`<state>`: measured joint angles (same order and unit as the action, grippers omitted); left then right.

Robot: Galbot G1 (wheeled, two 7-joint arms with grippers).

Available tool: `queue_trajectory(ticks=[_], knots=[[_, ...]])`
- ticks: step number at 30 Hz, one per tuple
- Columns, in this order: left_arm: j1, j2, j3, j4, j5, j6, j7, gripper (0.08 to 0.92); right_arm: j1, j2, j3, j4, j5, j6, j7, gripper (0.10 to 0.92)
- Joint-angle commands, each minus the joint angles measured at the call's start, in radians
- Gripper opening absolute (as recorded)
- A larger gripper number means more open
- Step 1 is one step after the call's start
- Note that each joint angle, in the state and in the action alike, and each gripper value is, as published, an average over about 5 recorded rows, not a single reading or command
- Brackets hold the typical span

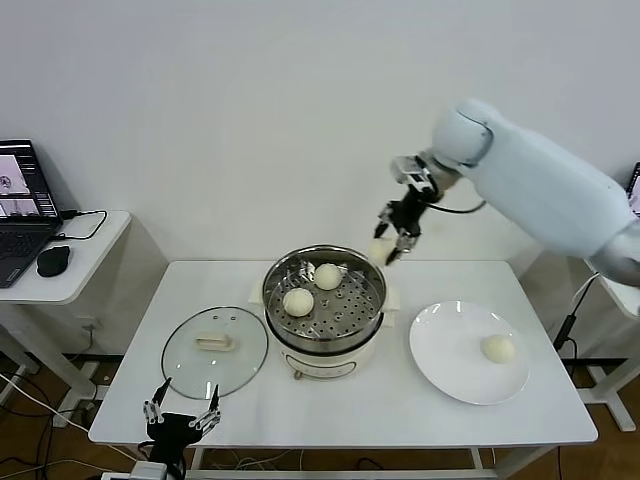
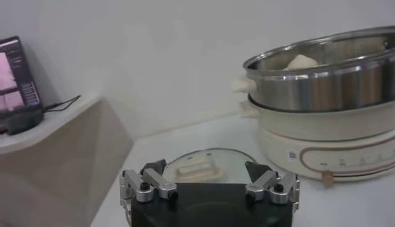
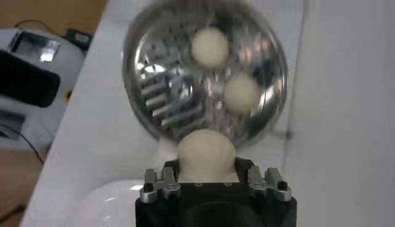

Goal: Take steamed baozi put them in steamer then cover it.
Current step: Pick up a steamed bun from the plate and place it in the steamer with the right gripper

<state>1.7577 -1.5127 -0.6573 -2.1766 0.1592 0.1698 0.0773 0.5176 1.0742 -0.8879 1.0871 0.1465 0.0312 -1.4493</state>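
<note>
— Right gripper?
— Raised above the far rim of the steamer, just past its right back edge. Pinching a bun between its fingers; seen from the wrist, bun wedged in the grip with the pot below.

— In the steamer?
— Two buns on the perforated tray: one toward the back, one nearer the front left. Close together, but can't tell whether touching. Both visible from the right wrist too.

— On the plate?
— One bun, toward the right side. Plate to the right of the steamer, near it but apart.

— Lid?
— Flat on the table, left of the steamer, handle up. Rim very close to the steamer's base; contact unclear. Steamer uncovered.

— Left gripper?
— Low at the table's front left edge, just in front of the lid. Fingers spread wide, nothing between them. From its wrist, lid lying right ahead and the steamer off to one side, a bun top showing over the rim.

— Anything else?
— Side table to the left, with a laptop and a mouse.
</note>
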Motion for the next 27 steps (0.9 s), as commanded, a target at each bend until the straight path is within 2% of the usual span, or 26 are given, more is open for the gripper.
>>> queue_trajectory(ticks=[1,12,20,27], knots=[[0.005,-0.007,-0.003,-0.009,0.003,-0.006,-0.007,0.823,0.033,0.108,-0.037,-0.029,0.020,0.372,0.004,0.568],[-0.003,-0.023,0.001,0.006,0.008,-0.007,-0.003,0.823,-0.023,0.076,-0.111,0.112,-0.161,0.602,0.096,0.577],[-0.005,-0.030,0.000,0.016,0.012,-0.008,-0.005,0.823,-0.066,0.095,-0.149,0.182,-0.337,0.703,0.195,0.577],[-0.007,-0.032,0.000,0.016,0.010,-0.008,-0.006,0.823,-0.097,0.106,-0.150,0.244,-0.454,0.724,0.226,0.577]])
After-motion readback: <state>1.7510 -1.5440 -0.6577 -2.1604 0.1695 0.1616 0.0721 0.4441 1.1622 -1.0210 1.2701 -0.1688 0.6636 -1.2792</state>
